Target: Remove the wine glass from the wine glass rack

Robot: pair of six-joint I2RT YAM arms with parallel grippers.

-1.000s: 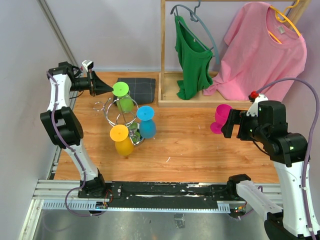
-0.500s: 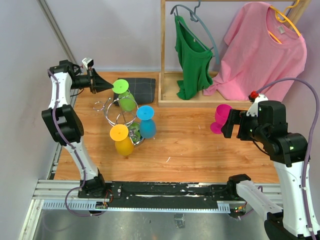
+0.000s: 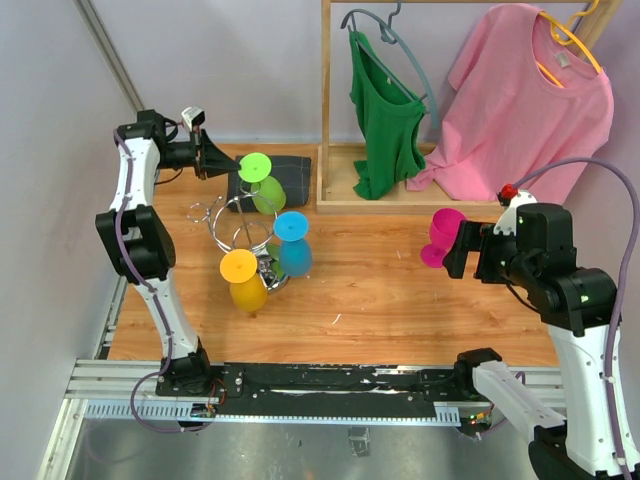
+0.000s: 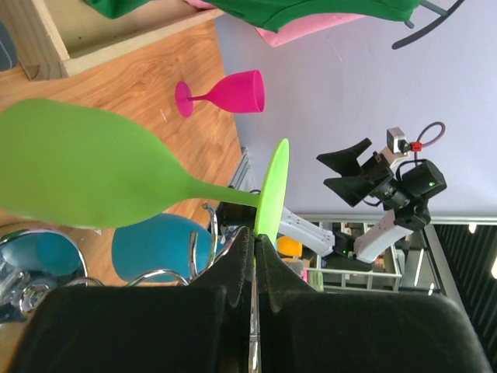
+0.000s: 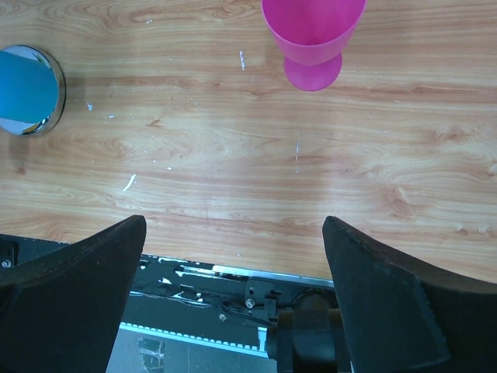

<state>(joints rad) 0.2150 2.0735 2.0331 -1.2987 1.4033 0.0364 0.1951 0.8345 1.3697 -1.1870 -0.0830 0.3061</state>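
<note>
**Green glass pinched by its foot, up beside the rack**

Wooden desk (image 3: 380, 290) against a pale lilac wall, with a wooden clothes rail (image 3: 325, 100) at the back carrying a green shirt (image 3: 385, 120) and a pink shirt (image 3: 520, 110). A dark folded cloth (image 3: 295, 178) lies to the left of the rail.

At the far left the left pincer (image 3: 228, 165) is closed on the rim of the green glass's (image 3: 266, 192) round foot. The wrist view shows the two fingers (image 4: 225, 272) pressed against the thin disc edge-on. The glass is tilted, foot towards the pincer, bowl hanging over the edge of the cloth. It sits up and behind the rack (image 3: 222, 215), and in the wrist view its stem shows free of the wire loops.

On the rack, a blue glass (image 3: 293, 248) and a yellow glass (image 3: 245, 285) hang foot uppermost.

Over on the right, the right pincer (image 5: 233, 221) is spread wide and holds nothing. A pink glass (image 3: 440, 236) stands upright on the desk just ahead of it, well apart from the rack.
</note>
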